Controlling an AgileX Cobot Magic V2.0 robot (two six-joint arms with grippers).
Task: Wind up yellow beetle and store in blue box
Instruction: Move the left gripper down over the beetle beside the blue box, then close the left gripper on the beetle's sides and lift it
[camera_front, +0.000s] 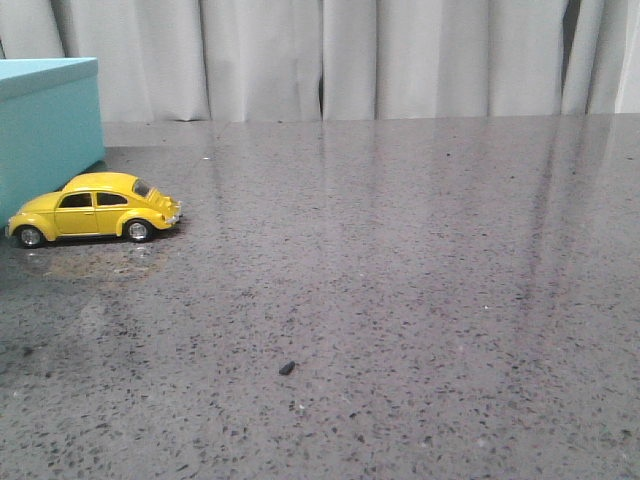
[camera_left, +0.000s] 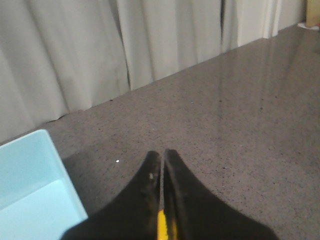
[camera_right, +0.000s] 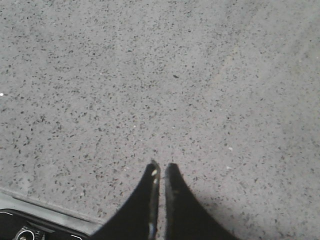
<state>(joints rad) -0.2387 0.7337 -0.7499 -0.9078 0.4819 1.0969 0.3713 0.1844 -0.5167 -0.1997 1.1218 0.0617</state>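
The yellow beetle (camera_front: 95, 208) stands on its wheels on the speckled grey table at the left, side-on, its nose pointing left, right in front of the blue box (camera_front: 45, 130). No gripper shows in the front view. In the left wrist view my left gripper (camera_left: 163, 152) is shut and hangs above the table, with the blue box (camera_left: 30, 190) beside it. A thin yellow strip (camera_left: 161, 226) shows in the slit between its fingers; I cannot tell what it is. In the right wrist view my right gripper (camera_right: 162, 166) is shut and empty over bare table.
A small dark speck (camera_front: 287, 368) lies on the table near the front middle. Pale curtains (camera_front: 400, 60) close off the back. A grey and black edge (camera_right: 30, 225) shows by the right gripper.
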